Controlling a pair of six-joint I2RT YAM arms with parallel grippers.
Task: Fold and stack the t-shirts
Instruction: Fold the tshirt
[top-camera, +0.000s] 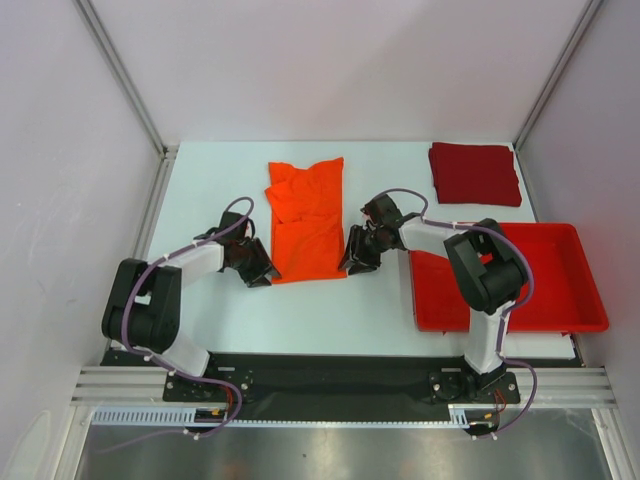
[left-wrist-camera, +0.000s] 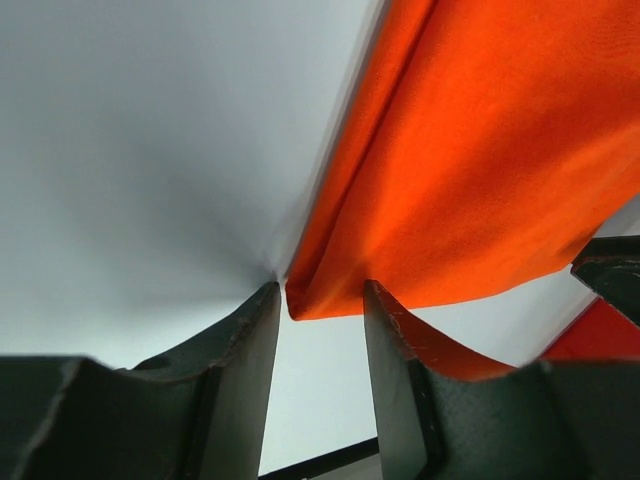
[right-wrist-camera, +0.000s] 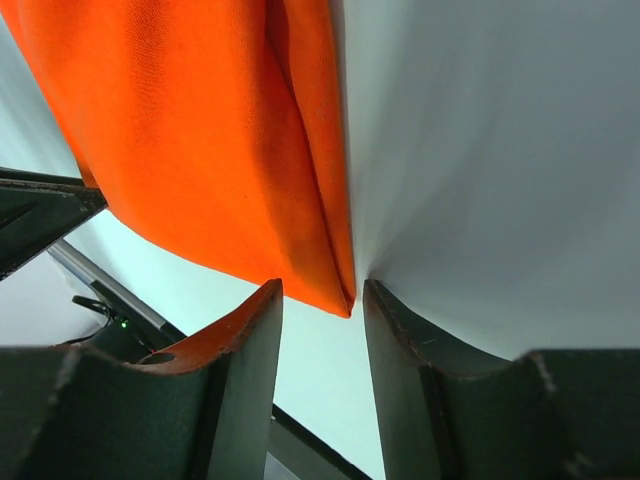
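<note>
The orange t-shirt (top-camera: 305, 218) lies on the white table as a long strip with its sleeves folded in. My left gripper (top-camera: 260, 272) is open at the shirt's near left corner (left-wrist-camera: 300, 305), which sits between the jaw tips. My right gripper (top-camera: 355, 262) is open at the near right corner (right-wrist-camera: 340, 300), which also sits between its jaw tips. The dark red t-shirt (top-camera: 475, 173) lies as a folded square at the far right of the table.
A rigid red plastic tray (top-camera: 560, 285) stands at the right, beside and partly under my right arm. White walls with metal posts close in the table on three sides. The near edge carries a black rail.
</note>
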